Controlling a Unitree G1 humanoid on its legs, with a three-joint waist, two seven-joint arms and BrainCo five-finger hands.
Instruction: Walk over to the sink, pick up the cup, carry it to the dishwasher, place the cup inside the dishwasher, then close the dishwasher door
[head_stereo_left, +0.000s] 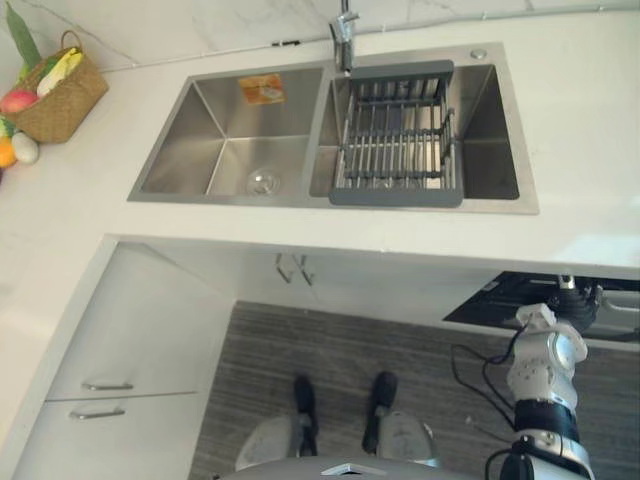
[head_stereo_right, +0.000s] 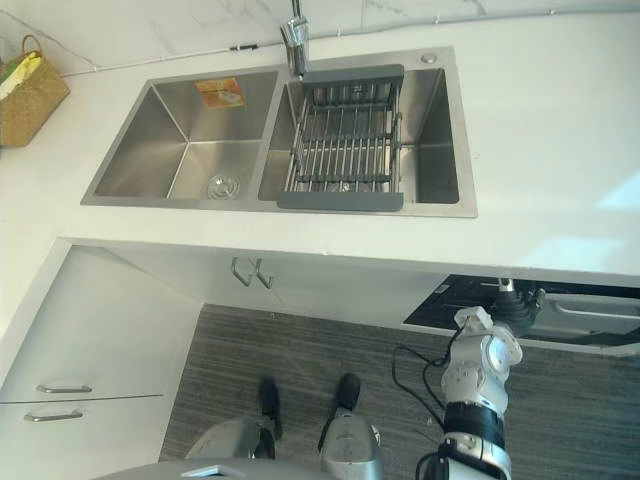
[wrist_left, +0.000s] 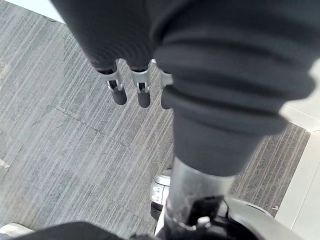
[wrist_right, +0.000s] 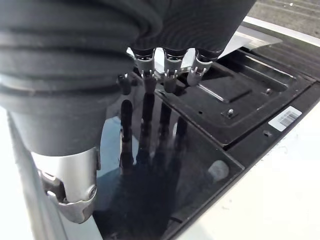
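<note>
**Both hands empty and open; right hand over the open dishwasher door**

Head views: the double sink (head_stereo_left: 190, 130) is set into a white counter (head_stereo_left: 580, 150). A grey drying rack (head_stereo_left: 395, 140) spans its right basin, under the faucet (head_stereo_left: 344, 40). A woven basket (head_stereo_left: 65, 105) of fruit stands on the counter at the far left, well apart from the sink. White cabinets (head_stereo_left: 140, 340) run below the counter. At the lower right the dishwasher door (head_stereo_left: 495, 300) lies folded down, its dark inner side facing up, and the robot's right arm reaches toward it. Where the cup is cannot be made out in these views.

Left wrist view: the left hand (wrist_left: 142, 85) hangs over the grey striped floor (wrist_left: 60, 140). Its fingers are straight and loose, and nothing is held in them.

Right wrist view: the right hand (wrist_right: 170, 67) is just above the glossy inner panel of the dishwasher door, which mirrors its fingers. The fingers are straight and hold nothing. Whether the tips touch the panel cannot be told.
</note>
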